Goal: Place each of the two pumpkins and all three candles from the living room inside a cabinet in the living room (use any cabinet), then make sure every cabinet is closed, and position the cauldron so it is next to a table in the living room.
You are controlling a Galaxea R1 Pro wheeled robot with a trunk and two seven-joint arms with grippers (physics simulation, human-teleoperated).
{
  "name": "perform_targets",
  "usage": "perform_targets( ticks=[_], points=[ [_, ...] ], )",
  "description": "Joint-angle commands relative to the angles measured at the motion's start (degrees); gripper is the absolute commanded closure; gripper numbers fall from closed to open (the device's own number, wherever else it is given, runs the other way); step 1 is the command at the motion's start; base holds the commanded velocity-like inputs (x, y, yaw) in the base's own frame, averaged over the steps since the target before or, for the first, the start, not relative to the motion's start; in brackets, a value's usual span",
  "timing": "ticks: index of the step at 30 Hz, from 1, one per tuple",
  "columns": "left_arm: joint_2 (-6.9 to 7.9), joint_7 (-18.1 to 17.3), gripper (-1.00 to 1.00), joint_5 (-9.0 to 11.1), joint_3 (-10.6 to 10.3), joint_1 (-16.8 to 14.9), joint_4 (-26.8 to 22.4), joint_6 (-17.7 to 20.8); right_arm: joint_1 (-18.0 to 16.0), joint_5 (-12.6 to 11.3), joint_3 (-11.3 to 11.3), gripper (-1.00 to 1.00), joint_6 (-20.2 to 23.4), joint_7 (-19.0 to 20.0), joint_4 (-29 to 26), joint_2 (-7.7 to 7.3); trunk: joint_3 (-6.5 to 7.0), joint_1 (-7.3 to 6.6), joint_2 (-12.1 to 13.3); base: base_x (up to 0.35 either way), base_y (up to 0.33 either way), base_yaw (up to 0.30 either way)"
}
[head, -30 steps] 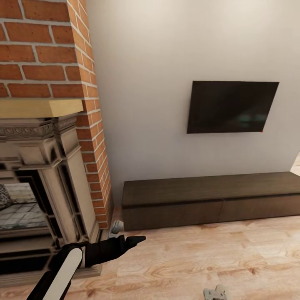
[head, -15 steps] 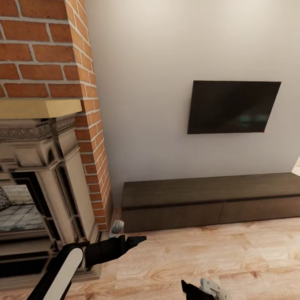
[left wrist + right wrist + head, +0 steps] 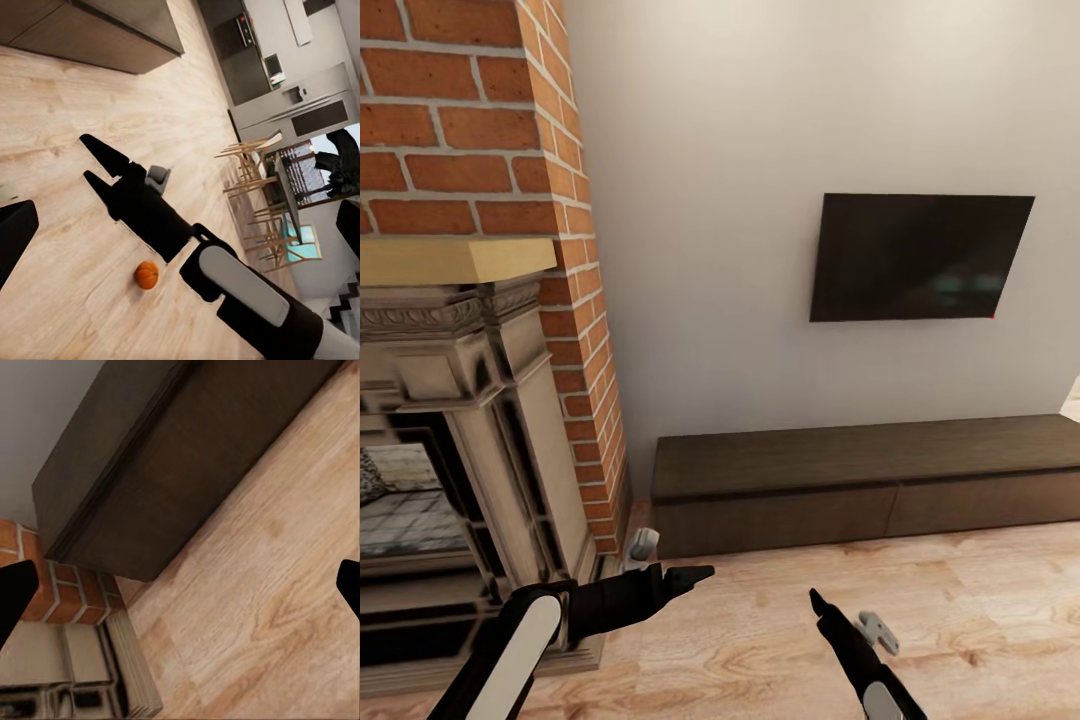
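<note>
Cabinet [image 3: 865, 487]: long, low, dark-brown, drawers closed.

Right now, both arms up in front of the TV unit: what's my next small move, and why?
Probably ease the right gripper forward and down toward the cabinet front to start opening a drawer. Its fronts look shut, the gripper is open and empty, and one pumpkin lies on the floor behind the right arm.

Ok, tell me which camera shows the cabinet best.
The head view: the whole long dark cabinet sits against the wall under the TV, drawer fronts flush. The right wrist view shows its near end close up. The left wrist view catches a corner.
</note>
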Motion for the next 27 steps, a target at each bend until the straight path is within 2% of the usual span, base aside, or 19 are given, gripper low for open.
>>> perform_targets(
  ticks=[1,8,13,15,18,27],
  points=[
    [-0.03,-0.35,-1.0,-0.27,-0.07,-0.04,0.01,0.1,-0.26,-1.47,0.02,-1.0,-0.66,0.44,0.27,-0.06,-0.06,0.0,-0.03,0.0,0.0,0.0],
    [-0.19,-0.35,-1.0,-0.27,-0.79,-0.04,0.02,0.1,-0.65,-4.63,-0.08,-1.0,-3.48,2.26,0.69,-0.22,-0.06,0.0,-0.03,0.03,0.013,0.0],
    [-0.16,-0.35,-1.0,-0.26,-0.89,-0.04,0.1,0.1,-0.68,-16.28,-0.11,-1.0,-3.29,13.95,2.7,-0.56,-0.06,0.0,-0.03,0.137,0.099,0.0],
    [-0.17,-0.35,-1.0,-0.25,-0.9,-0.04,0.1,0.1,-0.68,-18.56,-0.11,-1.0,-2.58,16.53,3.38,-0.87,-0.06,0.0,-0.03,0.041,0.03,0.0],
    [-0.18,-0.35,-1.0,-0.19,-0.94,-0.04,0.1,0.1,-0.68,-20.25,-0.11,-1.0,-1.58,18.67,3.91,-1.12,-0.06,0.0,-0.03,0.025,0.015,0.0],
    [-0.29,-0.35,-1.0,-0.15,-1.28,-0.04,0.11,0.1,-0.68,-21.19,-0.18,-1.0,-1.03,19.93,4.31,-1.25,-0.06,0.0,-0.03,0.113,0.077,0.0]
  ],
)
